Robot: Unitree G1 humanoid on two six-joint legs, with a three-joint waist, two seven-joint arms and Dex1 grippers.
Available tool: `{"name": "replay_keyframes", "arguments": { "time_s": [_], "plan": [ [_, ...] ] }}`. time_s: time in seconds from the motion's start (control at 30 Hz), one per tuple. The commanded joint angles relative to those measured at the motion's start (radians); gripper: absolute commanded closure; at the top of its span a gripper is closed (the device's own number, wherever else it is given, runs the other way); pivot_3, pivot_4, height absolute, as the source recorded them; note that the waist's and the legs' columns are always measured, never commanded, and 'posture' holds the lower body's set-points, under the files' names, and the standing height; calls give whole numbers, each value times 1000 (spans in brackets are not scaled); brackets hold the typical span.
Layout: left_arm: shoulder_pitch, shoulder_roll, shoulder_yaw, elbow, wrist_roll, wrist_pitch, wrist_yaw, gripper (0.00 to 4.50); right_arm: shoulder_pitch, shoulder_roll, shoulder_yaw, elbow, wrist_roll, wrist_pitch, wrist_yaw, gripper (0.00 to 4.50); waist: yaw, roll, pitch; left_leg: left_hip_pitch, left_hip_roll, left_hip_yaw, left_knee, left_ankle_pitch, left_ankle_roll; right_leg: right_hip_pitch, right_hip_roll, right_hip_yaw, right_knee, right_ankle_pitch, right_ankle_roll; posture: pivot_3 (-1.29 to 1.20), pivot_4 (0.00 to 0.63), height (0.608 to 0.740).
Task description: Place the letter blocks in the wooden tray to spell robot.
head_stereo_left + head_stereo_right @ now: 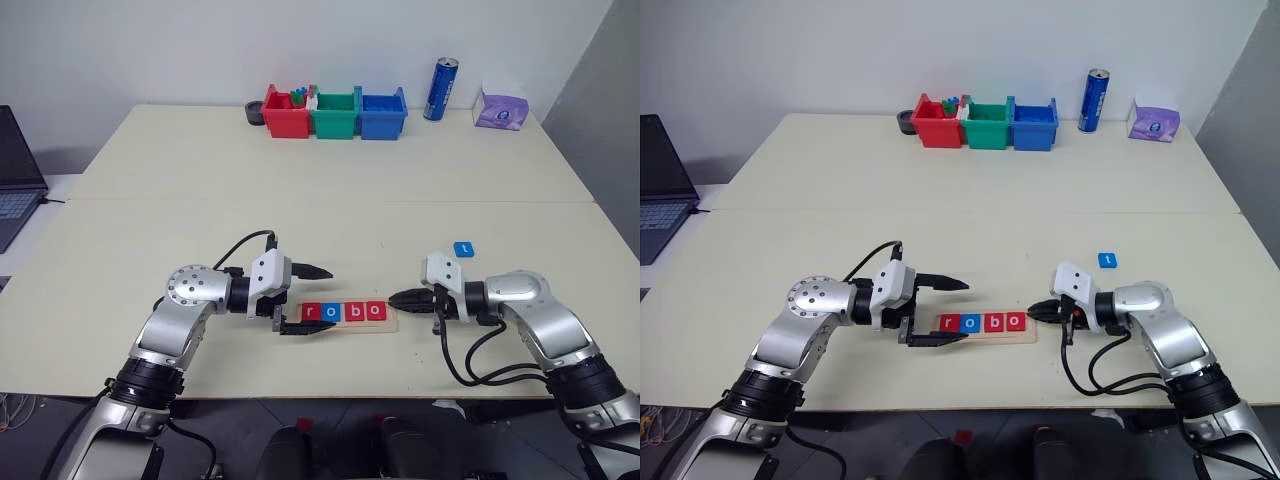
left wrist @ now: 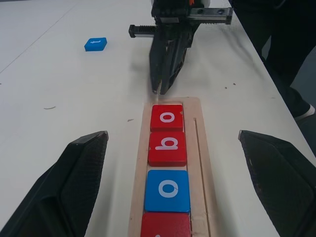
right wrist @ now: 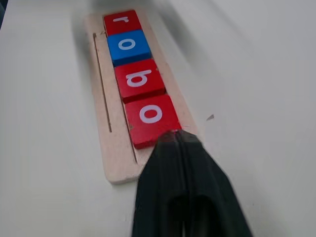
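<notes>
Tray holds r, o, b, o; the t block lies apart behind the right gripper, fingers pressed together, empty, at the tray's end. Left gripper, fingers spread, straddles the other end. Next, likely: fetch t.

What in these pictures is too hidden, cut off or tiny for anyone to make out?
- The r block: the left wrist view's edge cuts off its letter.
- The wooden tray: in the right wrist view the shut right gripper covers its near end, so contact with the last o block cannot be told.
- The contents of the red bin: too small.
</notes>
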Motion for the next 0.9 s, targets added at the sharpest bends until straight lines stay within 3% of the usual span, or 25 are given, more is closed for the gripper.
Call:
{"name": "replay_keyframes", "arguments": {
  "time_s": [0.03,0.9],
  "plan": [
    [-19,-1,0,-9,-3,-15,-2,0,16,-17,-5,-39,-10,-38,4,4465,0,0,0,0,0,0,0,0,0,0,0,0,0,0,0,0,150,740],
    [12,4,4,-45,-8,-4,5,0,-21,64,57,-3,-54,-60,-18,4465,0,0,0,0,0,0,0,0,0,0,0,0,0,0,0,0,150,740]
  ]
}}
